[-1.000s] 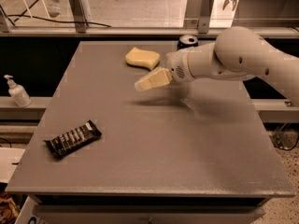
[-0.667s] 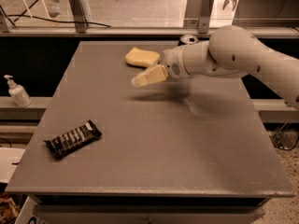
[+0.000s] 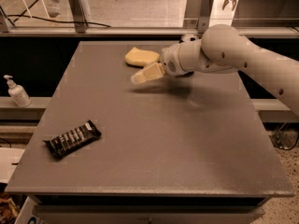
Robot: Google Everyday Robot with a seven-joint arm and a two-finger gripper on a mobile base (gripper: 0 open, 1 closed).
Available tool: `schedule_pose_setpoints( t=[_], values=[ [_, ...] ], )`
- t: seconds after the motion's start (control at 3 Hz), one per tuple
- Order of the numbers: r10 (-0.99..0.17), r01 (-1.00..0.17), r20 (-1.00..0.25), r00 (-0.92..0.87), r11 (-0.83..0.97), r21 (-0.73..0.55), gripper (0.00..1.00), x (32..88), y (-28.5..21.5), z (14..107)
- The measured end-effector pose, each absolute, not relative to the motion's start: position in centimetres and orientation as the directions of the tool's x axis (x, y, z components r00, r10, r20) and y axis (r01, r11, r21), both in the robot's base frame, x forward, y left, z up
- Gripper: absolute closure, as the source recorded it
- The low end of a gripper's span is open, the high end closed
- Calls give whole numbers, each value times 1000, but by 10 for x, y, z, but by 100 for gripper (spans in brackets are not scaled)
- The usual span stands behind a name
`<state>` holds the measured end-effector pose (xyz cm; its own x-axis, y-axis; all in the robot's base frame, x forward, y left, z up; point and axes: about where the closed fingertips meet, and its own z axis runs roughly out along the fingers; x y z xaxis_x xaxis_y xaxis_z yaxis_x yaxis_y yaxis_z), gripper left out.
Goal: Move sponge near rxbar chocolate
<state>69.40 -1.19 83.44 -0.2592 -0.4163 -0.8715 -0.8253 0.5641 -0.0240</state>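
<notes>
The pale yellow sponge (image 3: 141,56) lies on the grey table (image 3: 154,143) near its far edge. The rxbar chocolate (image 3: 73,138), a black wrapper with white lettering, lies at the front left of the table. My gripper (image 3: 140,77) hangs just in front of the sponge, slightly to its right, its cream fingers (image 3: 150,72) pointing left and down. It holds nothing that I can see. The white arm reaches in from the right.
A white pump bottle (image 3: 17,91) stands on a ledge left of the table. A can (image 3: 188,38) is mostly hidden behind the arm at the table's far edge. Metal posts (image 3: 74,3) stand behind the table.
The gripper has moved left and a little toward the far edge, closer to the sponge. The sponge and the bar have not moved.
</notes>
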Motion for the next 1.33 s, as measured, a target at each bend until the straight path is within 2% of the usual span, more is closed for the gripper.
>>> schedule_pose_setpoints(
  t=[0.67,1.0,1.33],
  values=[
    [-400,-806,-877,-267,592,-25,0,723,-19,827],
    [-392,-808,-883,-259,589,-24,18,726,-13,826],
    [-391,-811,-884,-255,584,-25,41,727,-8,826]
  ],
)
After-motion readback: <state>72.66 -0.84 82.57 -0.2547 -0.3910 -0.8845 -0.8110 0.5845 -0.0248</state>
